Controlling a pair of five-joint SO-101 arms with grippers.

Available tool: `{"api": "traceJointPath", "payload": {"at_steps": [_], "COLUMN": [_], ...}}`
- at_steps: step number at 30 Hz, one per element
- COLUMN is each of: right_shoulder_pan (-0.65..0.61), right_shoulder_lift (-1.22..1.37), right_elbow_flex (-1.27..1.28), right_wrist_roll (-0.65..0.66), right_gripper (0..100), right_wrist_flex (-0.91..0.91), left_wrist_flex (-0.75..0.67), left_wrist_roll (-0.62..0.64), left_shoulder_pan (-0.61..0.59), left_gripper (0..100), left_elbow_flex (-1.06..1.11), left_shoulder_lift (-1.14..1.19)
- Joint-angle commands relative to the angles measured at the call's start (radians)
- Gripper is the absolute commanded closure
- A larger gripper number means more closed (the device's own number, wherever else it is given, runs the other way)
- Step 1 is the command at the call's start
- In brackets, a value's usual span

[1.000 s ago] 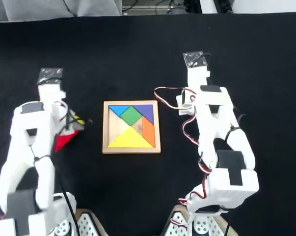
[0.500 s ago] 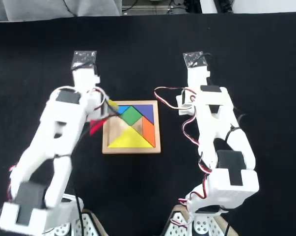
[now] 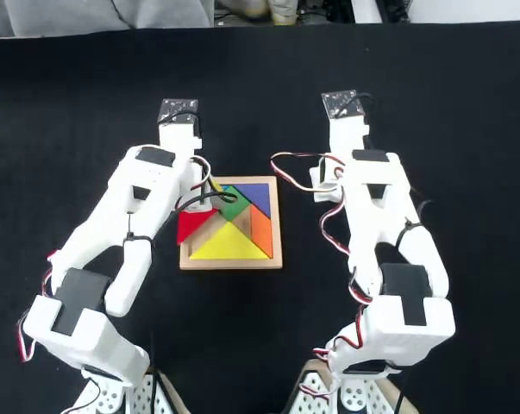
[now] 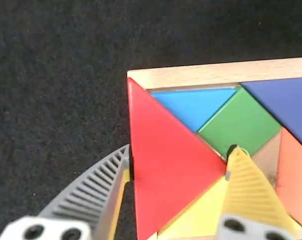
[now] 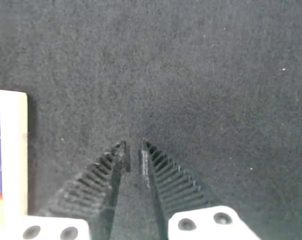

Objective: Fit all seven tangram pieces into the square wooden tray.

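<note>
The left claw (image 4: 178, 152) is clamped on the red triangle (image 4: 166, 165). The triangle lies over the rim of the wooden tray (image 4: 191, 75) on the side facing the left edge of the counter (image 3: 87, 86), next to the blue triangle (image 4: 193, 102) and the yellow triangle (image 3: 229, 244). The tray sits mid-counter. The right claw (image 5: 133, 155), fingers almost together and holding nothing, hangs over bare counter just beside the tray's opposite side.

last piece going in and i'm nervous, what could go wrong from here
1. The red triangle, clamped in the left gripper, has one edge lying over the tray rim rather than inside it, so it may perch on the rim when released.
2. The yellow finger sits over the seam by the green square and yellow triangle; pressing down or opening could nudge those seated pieces.
</note>
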Motion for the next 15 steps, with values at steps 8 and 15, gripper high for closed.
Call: {"api": "traceJointPath", "payload": {"at_steps": [8,15], "right_shoulder_pan": [-0.011,-0.011], "right_shoulder_lift": [-0.012,-0.012], "right_elbow_flex": [-0.004,-0.004], "right_wrist_roll": [0.009,0.009], "right_gripper": [95.2,95.2], "right_wrist_flex": [0.005,0.005], "left_wrist_flex": [0.061,0.063], "left_wrist_roll": [0.074,0.143], "left_shoulder_pan": [0.070,0.045], "left_gripper": [72,65], "left_elbow_flex": [-0.053,-0.045], "left_shoulder_lift": [-0.008,0.000]}}
